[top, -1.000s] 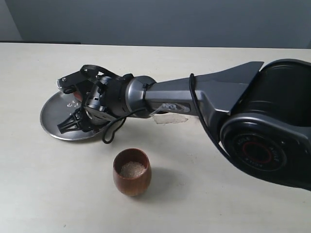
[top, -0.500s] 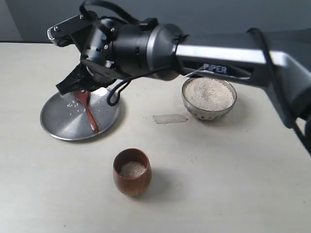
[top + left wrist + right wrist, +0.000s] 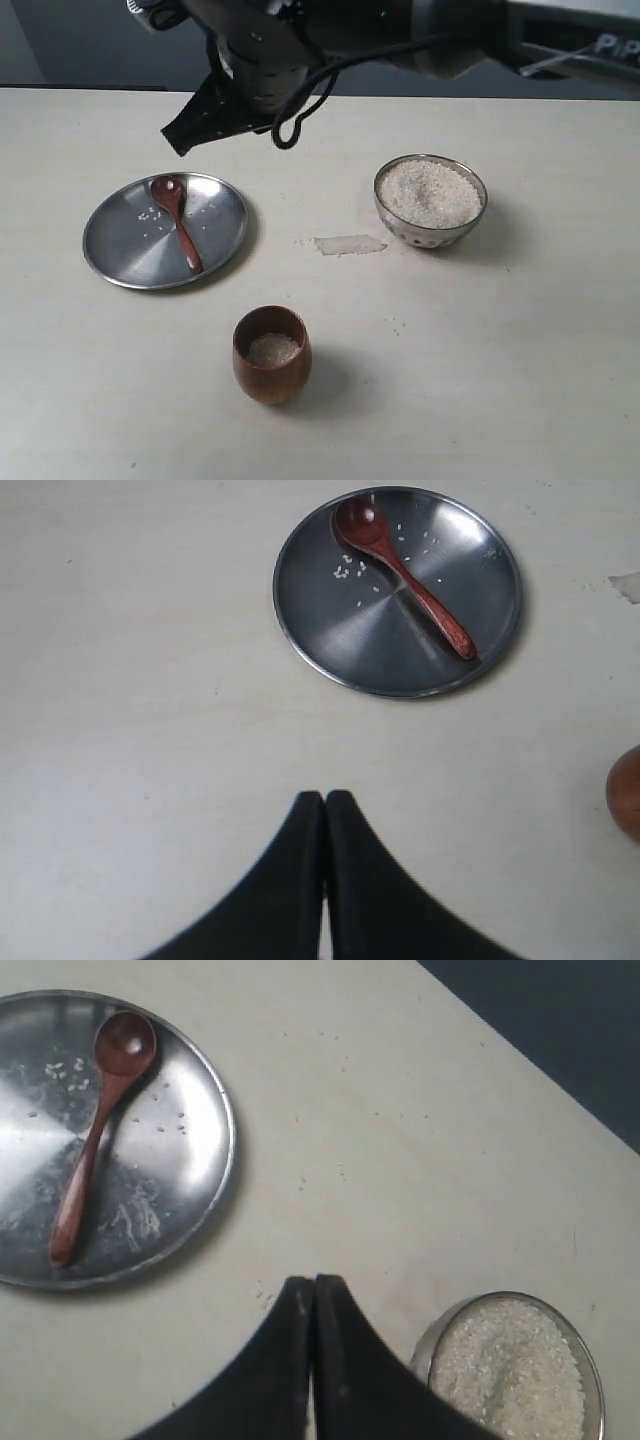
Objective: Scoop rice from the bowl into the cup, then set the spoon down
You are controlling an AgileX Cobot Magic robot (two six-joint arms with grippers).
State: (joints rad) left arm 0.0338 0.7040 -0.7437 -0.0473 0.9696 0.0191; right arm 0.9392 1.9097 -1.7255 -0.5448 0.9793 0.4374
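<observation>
The reddish-brown spoon (image 3: 178,222) (image 3: 405,578) (image 3: 95,1140) lies flat on the steel plate (image 3: 130,255), free of both grippers, with a few loose rice grains (image 3: 152,213) beside it. The wooden cup (image 3: 272,370) stands in front of the plate with rice (image 3: 273,349) inside. To the right, the faceted metal bowl (image 3: 430,232) (image 3: 432,1345) holds a heap of rice (image 3: 428,192). My right gripper (image 3: 180,138) (image 3: 314,1282) hangs shut and empty, high above the table between plate and bowl. My left gripper (image 3: 325,798) is shut and empty over bare table, away from the plate (image 3: 380,650).
A small strip of clear tape (image 3: 350,244) lies on the pale table between plate and bowl. The right arm (image 3: 400,30) spans the top of the exterior view. The cup's edge (image 3: 628,792) shows at the border of the left wrist view.
The right gripper has risen from the plate and moved toward the bowl. The spoon stays lying on the plate.
</observation>
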